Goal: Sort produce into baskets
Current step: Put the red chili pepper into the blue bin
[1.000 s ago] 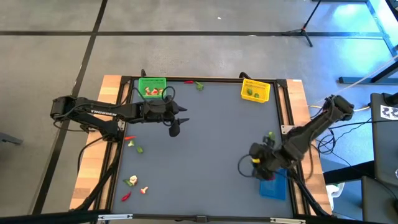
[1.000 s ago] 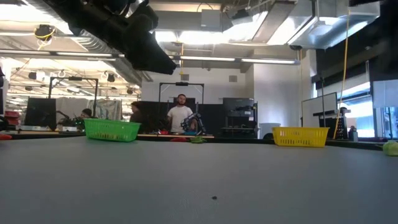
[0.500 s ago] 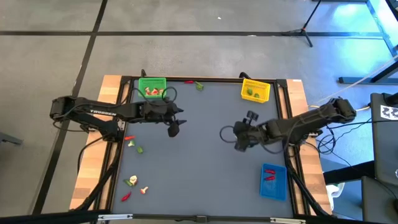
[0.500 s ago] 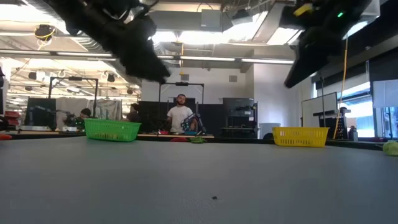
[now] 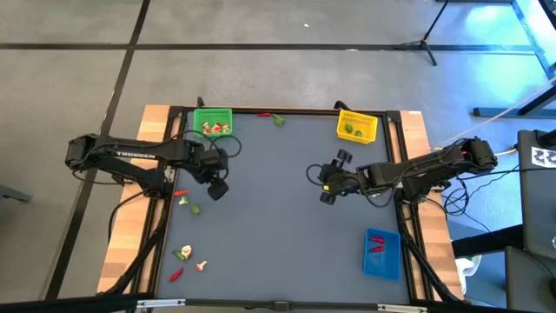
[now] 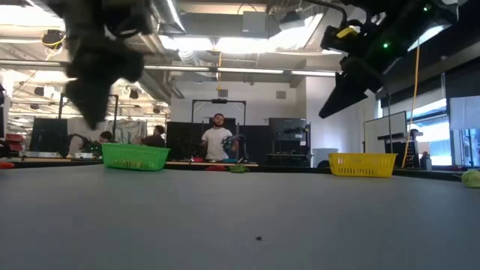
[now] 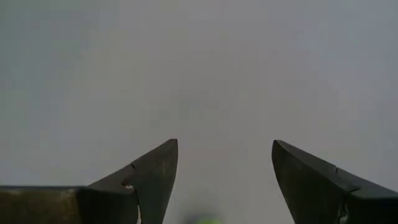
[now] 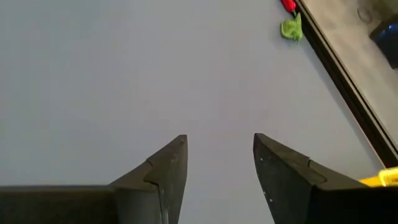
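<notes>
Produce near me: a cluster of tiny toy vegetables lies at the near left corner of the dark grey surface [image 5: 287, 217]: a red chili-like piece [image 5: 176, 275], a pale mushroom-like piece [image 5: 201, 265] and a green-and-white piece [image 5: 183, 254].
Handling: I judge these light, stiff and a bit slick; I would pinch each across its narrow middle, straight from above.
Blue basket: the small blue rectangular mesh basket [image 5: 381, 254] sits at the near right edge with red pieces inside.
Left claw: my left claw [image 5: 216, 187] hangs over the left side of the surface, forearm stretched in from the left, fingers spread wide and empty; a small green piece [image 5: 195, 209] and a red one [image 5: 181, 193] lie just beside it.
Right claw: my right claw [image 5: 327, 189] hovers mid-surface, arm reaching in low from the right, fingers parted with nothing between them.
Far edge: the bright green mesh basket [image 5: 212, 121] holds pale pieces, the yellow mesh basket [image 5: 356, 127] holds green ones; a loose red-and-green pair [image 5: 273, 117] lies between them.
</notes>
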Controlling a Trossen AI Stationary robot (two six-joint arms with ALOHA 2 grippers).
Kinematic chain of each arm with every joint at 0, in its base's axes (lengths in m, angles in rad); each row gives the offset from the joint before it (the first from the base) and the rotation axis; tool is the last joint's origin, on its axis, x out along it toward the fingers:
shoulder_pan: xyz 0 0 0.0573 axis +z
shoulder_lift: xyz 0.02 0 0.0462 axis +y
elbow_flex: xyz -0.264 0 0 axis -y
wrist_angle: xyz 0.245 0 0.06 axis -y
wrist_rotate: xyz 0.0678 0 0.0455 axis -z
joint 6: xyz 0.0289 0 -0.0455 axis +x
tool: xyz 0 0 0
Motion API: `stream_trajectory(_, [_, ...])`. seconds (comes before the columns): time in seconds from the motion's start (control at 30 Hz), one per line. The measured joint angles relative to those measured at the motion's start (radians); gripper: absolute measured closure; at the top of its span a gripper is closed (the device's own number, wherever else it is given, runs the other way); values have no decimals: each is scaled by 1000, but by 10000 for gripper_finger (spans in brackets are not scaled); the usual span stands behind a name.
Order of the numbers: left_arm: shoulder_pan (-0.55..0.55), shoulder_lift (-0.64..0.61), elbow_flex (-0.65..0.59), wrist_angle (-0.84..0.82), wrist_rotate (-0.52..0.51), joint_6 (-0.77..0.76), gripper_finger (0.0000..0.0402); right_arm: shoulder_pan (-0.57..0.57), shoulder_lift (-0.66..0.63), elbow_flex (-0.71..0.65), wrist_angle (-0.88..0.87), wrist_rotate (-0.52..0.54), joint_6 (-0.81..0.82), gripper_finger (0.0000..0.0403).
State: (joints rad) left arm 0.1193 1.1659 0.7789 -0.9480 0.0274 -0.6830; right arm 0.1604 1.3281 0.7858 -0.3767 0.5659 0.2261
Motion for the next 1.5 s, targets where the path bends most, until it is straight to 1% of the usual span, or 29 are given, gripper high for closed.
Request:
stream_trajectory(0.07, [0, 15, -5, -81, 17, -33, 147, 1, 0, -15, 22, 0, -6, 220])
stream_trajectory(0.17, [3, 53, -5, -142, 44, -67, 147, 3, 0, -29, 41, 0, -7, 220])
stream_trajectory(0.23, [7, 94, -5, -168, 74, -61, 147, 3, 0, -37, 38, -1, -7, 220])
stream_trajectory(0.3, [8, 140, -5, -211, 89, -32, 147, 3, 0, -39, 38, -1, -8, 220])
stream_trajectory(0.47, [8, 275, -5, -308, 86, 46, 147, 3, 0, -41, 38, -1, -9, 220])
stream_trajectory(0.6, [8, 384, -5, -321, 81, 119, 148, 3, 0, -41, 37, -1, -9, 220])
stream_trajectory(0.73, [11, 484, -6, -326, 26, 189, 160, 3, 0, -41, 37, -20, -25, 220])
stream_trajectory(0.83, [27, 543, -6, -331, 15, 215, 178, 3, 0, -41, 36, -54, -30, 220])
stream_trajectory(1.0, [57, 597, -8, -320, 12, 255, 219, 3, 0, -41, 36, -80, -30, 220])
stream_trajectory(1.27, [93, 616, -40, -323, 12, 295, 299, 3, 0, -41, 29, -81, -30, 220])
stream_trajectory(1.5, [99, 616, -44, -317, 12, 336, 373, 3, 0, -41, 30, -81, -31, 220])
